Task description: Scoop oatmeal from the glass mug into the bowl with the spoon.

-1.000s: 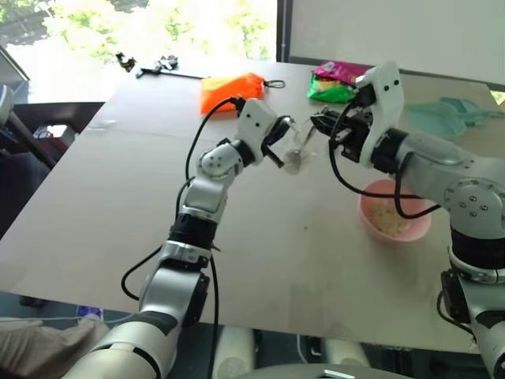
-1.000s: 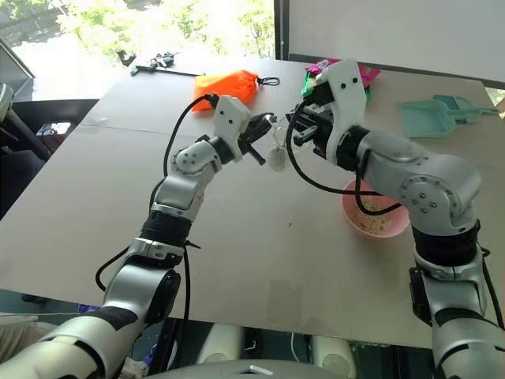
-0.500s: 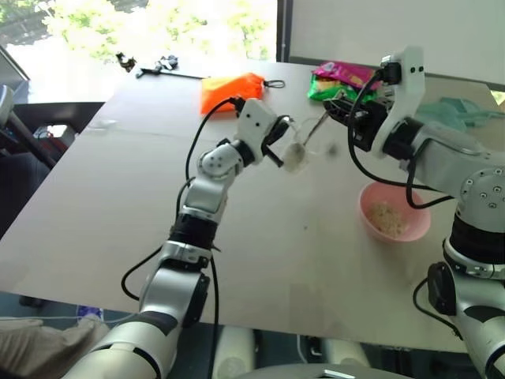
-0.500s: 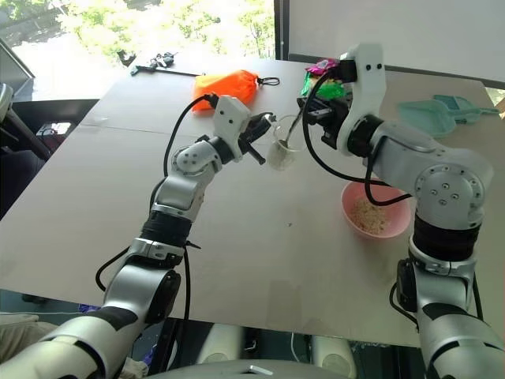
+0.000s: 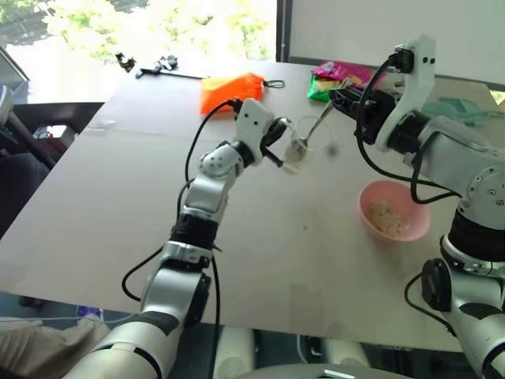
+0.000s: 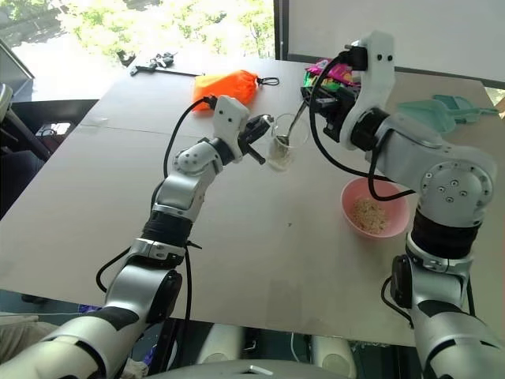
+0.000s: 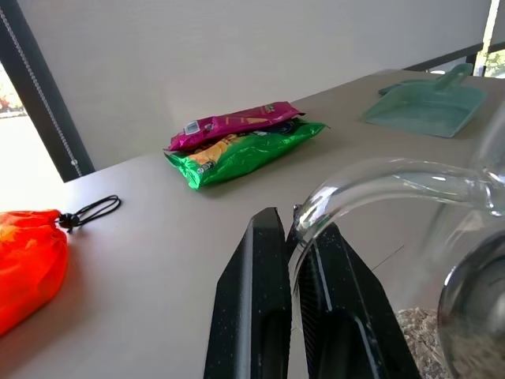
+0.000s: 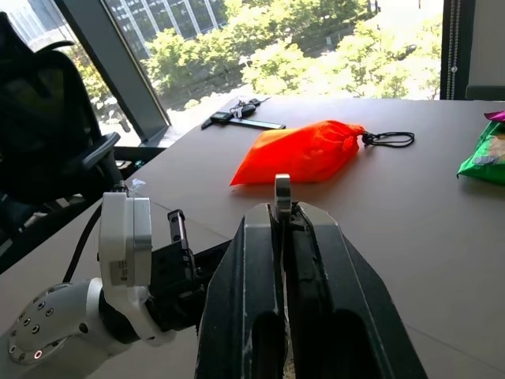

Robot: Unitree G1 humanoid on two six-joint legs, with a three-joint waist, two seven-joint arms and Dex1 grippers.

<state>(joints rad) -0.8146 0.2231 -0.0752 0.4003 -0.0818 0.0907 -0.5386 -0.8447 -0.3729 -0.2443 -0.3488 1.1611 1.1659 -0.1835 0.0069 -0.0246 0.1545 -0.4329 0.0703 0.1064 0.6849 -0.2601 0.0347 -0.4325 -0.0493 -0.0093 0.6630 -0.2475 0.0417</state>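
While the two arms meet over the middle of the table (image 5: 118, 229), other things sit along its far edge. An orange bag (image 5: 230, 90) with a black cord lies at the far side, and a green and pink snack packet (image 5: 338, 80) lies next to it toward the right. A teal dustpan (image 6: 435, 114) rests near the far right corner. Some small dark tools (image 5: 150, 65) lie at the far left corner by the window.

The near half of the table is bare, and so is most of the left side, so there is lots of room there. The pink bowl (image 5: 394, 212) sits right of the middle, with oatmeal (image 5: 385, 215) in it.

The left gripper (image 5: 276, 140) reaches forward and to the right, about level. Its fingers (image 7: 260, 316) are pressed together on the handle of the glass mug (image 5: 298, 147), which it holds up off the table, tipped a little. More oat flakes lie at the bottom of the mug.

The right gripper (image 5: 347, 101) comes in from the right, higher up, pointing left. Its fingers (image 8: 252, 300) pinch the handle end of the spoon (image 5: 319, 128). The spoon slants down into the mug. The bowl sits well apart from the mug, nearer the robot and to the right, below the right arm.
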